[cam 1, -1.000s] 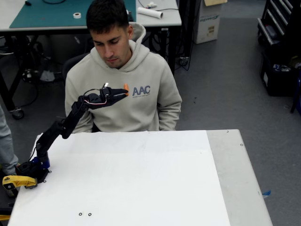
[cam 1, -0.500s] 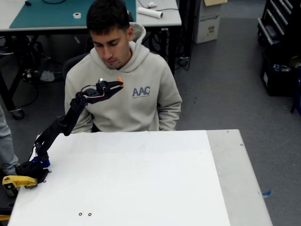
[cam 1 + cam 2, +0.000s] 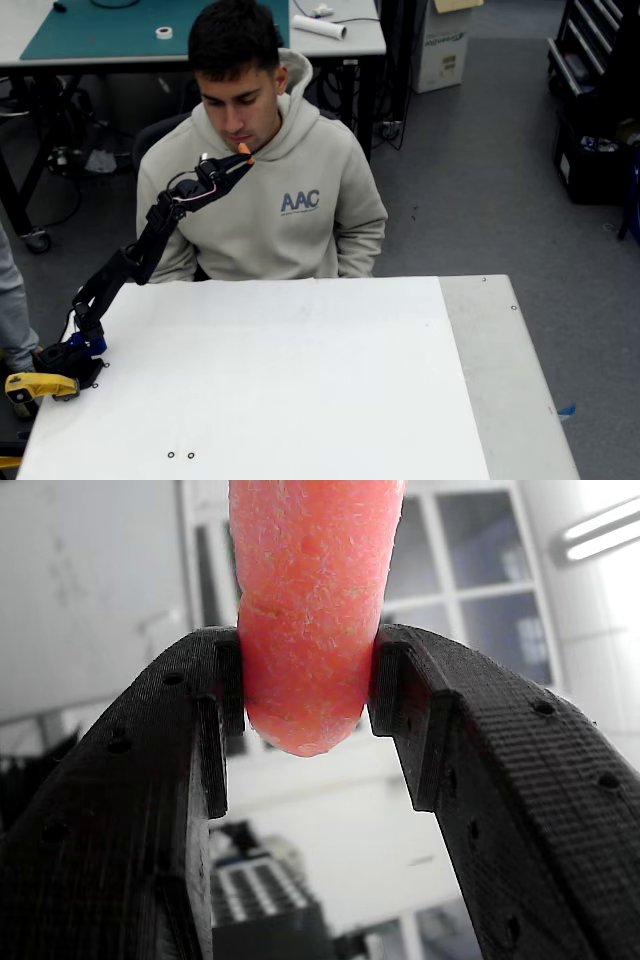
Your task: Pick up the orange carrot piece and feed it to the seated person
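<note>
The seated person (image 3: pixel 270 190) in a beige hoodie sits behind the white table, head bowed. My black gripper (image 3: pixel 241 157) is raised in front of his chin and is shut on the orange carrot piece (image 3: pixel 244 149), whose tip sits just below his mouth. In the wrist view the carrot piece (image 3: pixel 308 610) stands upright, squeezed between my two black fingers (image 3: pixel 150 780), with my gripper (image 3: pixel 305 695) pointing up toward a ceiling and windows.
The white table (image 3: pixel 300 380) spreads in front of the person. My arm's base (image 3: pixel 70 355) stands at its left edge beside a yellow tool handle (image 3: pixel 35 385). A person's grey trouser leg (image 3: pixel 10 300) is at far left. A desk with a green mat (image 3: pixel 120 30) stands behind.
My gripper has carried the carrot piece toward the person and slightly left, to just under the person's mouth. The person has stayed seated with little movement.
</note>
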Tool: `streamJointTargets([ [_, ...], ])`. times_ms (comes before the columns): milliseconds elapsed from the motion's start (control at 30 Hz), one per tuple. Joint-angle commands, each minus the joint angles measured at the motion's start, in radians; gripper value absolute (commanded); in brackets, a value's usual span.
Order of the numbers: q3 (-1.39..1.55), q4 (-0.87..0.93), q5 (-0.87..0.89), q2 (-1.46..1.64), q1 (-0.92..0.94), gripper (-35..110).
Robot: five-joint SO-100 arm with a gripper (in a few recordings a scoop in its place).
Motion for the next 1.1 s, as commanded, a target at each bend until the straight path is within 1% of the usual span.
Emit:
streamJointTargets([
  [0, -0.087, -0.028, -0.009, 0.052, -0.017, -3],
  [367, -0.087, -0.040, -0.012, -0.012, -0.032, -3],
  [1067, -0.089, -0.040, -0.012, -0.011, -0.064, -3],
])
